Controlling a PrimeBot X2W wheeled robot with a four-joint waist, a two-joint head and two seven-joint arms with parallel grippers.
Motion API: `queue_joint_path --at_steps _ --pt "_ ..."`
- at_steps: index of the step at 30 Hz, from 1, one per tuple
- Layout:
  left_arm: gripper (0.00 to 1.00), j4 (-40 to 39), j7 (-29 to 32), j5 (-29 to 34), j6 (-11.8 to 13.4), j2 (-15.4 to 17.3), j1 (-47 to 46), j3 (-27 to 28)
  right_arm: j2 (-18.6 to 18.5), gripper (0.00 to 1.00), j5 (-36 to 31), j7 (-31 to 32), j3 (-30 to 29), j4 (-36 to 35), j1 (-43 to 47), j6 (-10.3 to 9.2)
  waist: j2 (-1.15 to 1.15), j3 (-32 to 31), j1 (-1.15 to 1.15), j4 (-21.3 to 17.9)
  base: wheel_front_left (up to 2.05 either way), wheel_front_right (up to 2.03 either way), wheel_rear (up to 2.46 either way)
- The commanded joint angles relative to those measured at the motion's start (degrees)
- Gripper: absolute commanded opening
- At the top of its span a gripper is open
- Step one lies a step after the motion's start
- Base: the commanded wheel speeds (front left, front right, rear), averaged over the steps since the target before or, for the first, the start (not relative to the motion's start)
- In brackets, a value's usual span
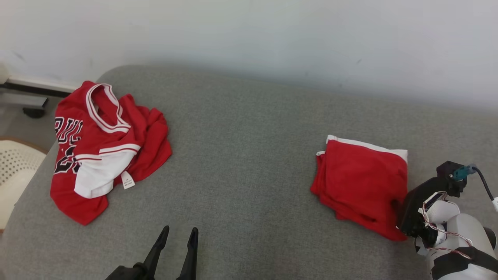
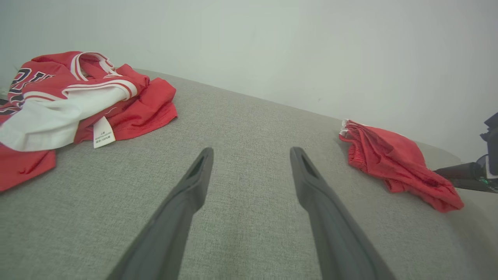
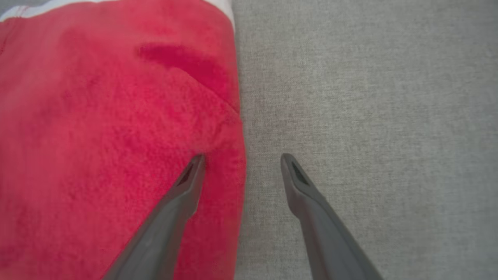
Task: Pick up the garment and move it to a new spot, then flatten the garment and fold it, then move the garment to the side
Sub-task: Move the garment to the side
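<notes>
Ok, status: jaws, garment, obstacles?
Jaws open, empty: left gripper, right gripper. Edge of folded red garment under right gripper. Far left, crumpled jersey, not in the way.

A big grey cushion [image 1: 249,155] holds two things. A crumpled red and white shirt [image 1: 105,147] lies ahead and to the left of the left claw [image 1: 179,229], well apart. A folded red cloth [image 1: 362,182] lies under one finger of the right claw [image 3: 242,156].

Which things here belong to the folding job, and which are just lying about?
Job: folded red garment, crumpled red jersey, left gripper, right gripper (both open).
Lying about: white perforated object at the left; grey cushion merely bears the clothes.
</notes>
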Motion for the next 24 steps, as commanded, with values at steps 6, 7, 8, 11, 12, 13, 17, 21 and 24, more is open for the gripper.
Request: queue_joint_path --at_steps 6,7,8,11,12,13,17,21,24 --pt "1.0 -0.4 -0.2 0.2 -0.1 0.1 -1.2 0.0 0.1 1.0 -1.3 -2.2 -3.3 6.6 -1.8 -0.13 0.0 2.7 -0.01 2.3 0.0 0.0 0.0" --pt "1.0 -0.4 -0.2 0.3 -0.1 0.1 -1.2 0.1 0.2 1.0 -1.2 -2.4 -3.5 7.6 -2.3 -0.13 0.0 2.8 -0.01 2.2 0.0 0.0 0.0" --pt "1.0 -0.5 -0.2 0.3 -0.1 0.1 -1.3 0.2 0.3 1.0 -1.0 -2.7 -3.7 8.4 -2.6 -0.13 0.0 2.9 -0.01 2.1 0.0 0.0 0.0" --pt "1.0 -0.7 -0.2 0.4 -0.1 0.1 -1.4 0.7 0.5 0.45 -0.3 -3.2 -3.5 11.1 -3.7 -0.1 0.0 3.4 -0.01 1.4 0.0 0.0 0.0" --pt "1.0 -0.8 -0.2 0.4 -0.1 0.1 -1.6 0.8 0.5 0.18 -0.4 -3.4 -3.4 11.8 -4.2 -0.06 0.0 3.6 -0.01 1.1 0.0 0.0 0.0" --pt "1.0 -0.8 -0.2 0.4 -0.1 0.1 -1.8 0.9 0.5 0.0 -0.8 -3.9 -3.2 12.1 -4.4 -0.06 0.0 3.8 -0.01 0.8 0.0 0.0 0.0" --pt "1.0 -1.3 -0.2 0.5 -0.1 0.1 -2.3 1.5 -0.3 0.0 -2.4 -5.4 -1.9 12.4 -5.6 -0.14 0.0 4.6 -0.01 -1.0 0.0 0.0 0.0" --pt "1.0 -1.6 -0.2 0.5 -0.1 0.5 -2.4 2.3 -3.3 0.0 -2.3 -6.3 0.7 11.8 -6.4 -0.23 0.0 5.1 -0.01 -3.5 0.0 0.0 0.0" --pt "1.0 -2.1 -0.2 0.5 -0.1 0.7 -2.8 2.4 -5.9 0.0 -1.6 -5.7 3.5 10.4 -5.6 -0.25 0.0 5.4 -0.01 -5.4 0.0 0.0 0.0"
